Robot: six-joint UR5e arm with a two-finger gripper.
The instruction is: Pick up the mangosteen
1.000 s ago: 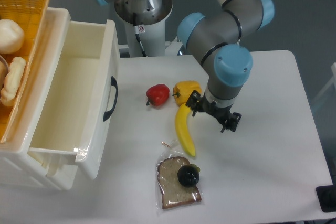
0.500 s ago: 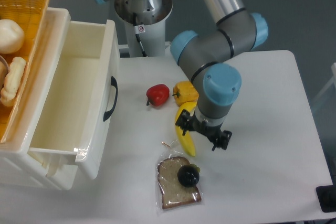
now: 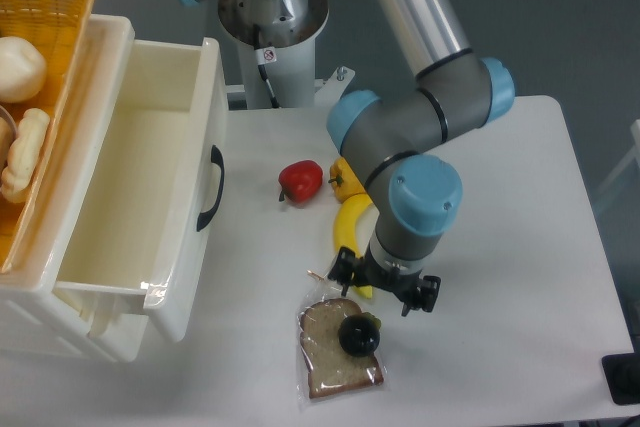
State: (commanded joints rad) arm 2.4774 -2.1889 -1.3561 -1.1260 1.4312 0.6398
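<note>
Since the earlier frames the arm has travelled from beside the yellow pepper [image 3: 343,176] toward the front of the table [image 3: 520,247], and the gripper [image 3: 384,290] now hangs just behind the mangosteen [image 3: 358,334]. The two fingers are spread apart and hold nothing; one dark tip shows at each side of the wrist.

The mangosteen is a small glossy dark fruit. It lies on the wrapped bread slice [image 3: 335,355], near the front edge of the table, and the lower end of the banana [image 3: 352,240] is just behind it. The red pepper [image 3: 300,181] is well apart, further back.

I judge that the approach step is in hand and the grasp is not yet begun. The next move calls for a small shift forward, so the open fingers stand over the fruit, then a descent and a closing. The clear wrap could be caught together with the fruit.

A small round sticker [image 3: 268,55] with red on it is on the robot base, but its writing is too small to read.
</note>
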